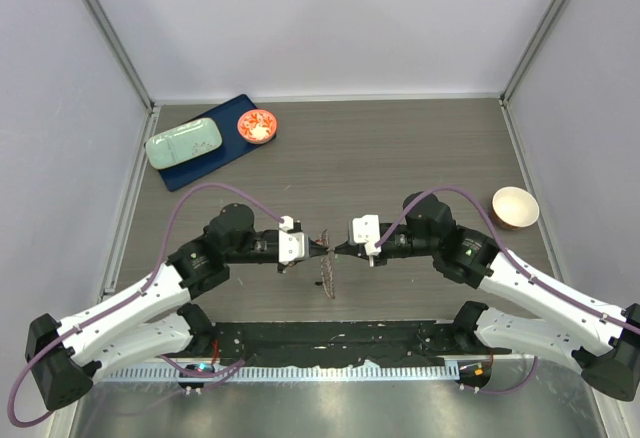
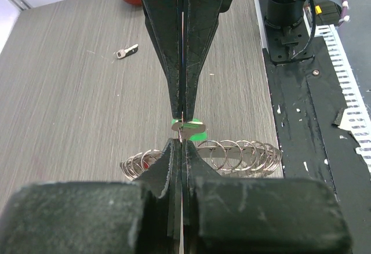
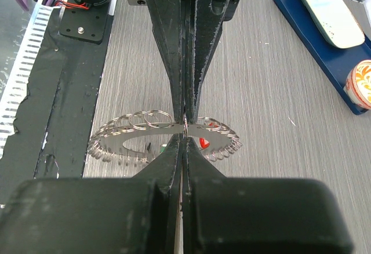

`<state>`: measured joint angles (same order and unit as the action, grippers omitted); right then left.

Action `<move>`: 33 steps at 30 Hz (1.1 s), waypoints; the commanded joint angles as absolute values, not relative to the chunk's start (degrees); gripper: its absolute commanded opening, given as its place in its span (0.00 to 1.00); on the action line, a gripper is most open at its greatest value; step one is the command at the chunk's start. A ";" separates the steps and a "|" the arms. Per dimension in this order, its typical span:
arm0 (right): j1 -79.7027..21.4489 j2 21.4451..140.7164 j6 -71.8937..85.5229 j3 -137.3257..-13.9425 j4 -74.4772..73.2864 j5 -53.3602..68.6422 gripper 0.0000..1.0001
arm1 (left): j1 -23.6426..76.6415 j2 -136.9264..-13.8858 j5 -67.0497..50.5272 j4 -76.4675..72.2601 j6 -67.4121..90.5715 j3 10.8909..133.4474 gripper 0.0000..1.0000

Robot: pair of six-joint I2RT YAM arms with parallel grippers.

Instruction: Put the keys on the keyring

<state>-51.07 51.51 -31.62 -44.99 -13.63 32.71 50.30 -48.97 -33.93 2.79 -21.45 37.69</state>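
Observation:
My two grippers meet tip to tip above the middle of the table (image 1: 420, 148). The right gripper is shut on a tiny metal key with a bright green tag (image 2: 193, 129) that sticks out just past its tips (image 2: 182, 142). The left gripper is shut on the top edge of the keyring (image 3: 139, 127), a grey metal ring fringed with small silvery rings. The keyring (image 1: 328, 276) hangs edge-on below both grippers and also shows in the left wrist view (image 2: 243, 152). A red tag (image 3: 204, 142) shows at the ring.
A loose small silver key (image 2: 126, 51) lies on the table. A blue tray (image 1: 205, 153) at the back left holds a pale green case (image 1: 184, 142) and a red bowl (image 1: 257, 125). A tan bowl (image 1: 515, 207) stands at the right.

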 commanded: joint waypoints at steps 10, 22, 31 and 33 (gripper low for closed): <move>-51.50 49.40 -31.64 -46.06 -9.93 32.78 0.01 | 50.80 -49.48 -34.81 -1.76 -21.09 38.06 0.00; -51.50 49.83 -31.82 -46.05 -11.25 31.73 0.01 | 50.80 -49.57 -34.98 -1.58 -20.92 38.15 0.00; -51.42 50.71 -31.73 -46.23 -11.60 32.96 0.01 | 50.71 -49.48 -35.24 -2.20 -20.30 38.15 0.00; -51.50 50.89 -31.73 -46.32 -11.60 33.13 0.01 | 50.80 -49.48 -35.24 -2.29 -20.22 38.14 0.00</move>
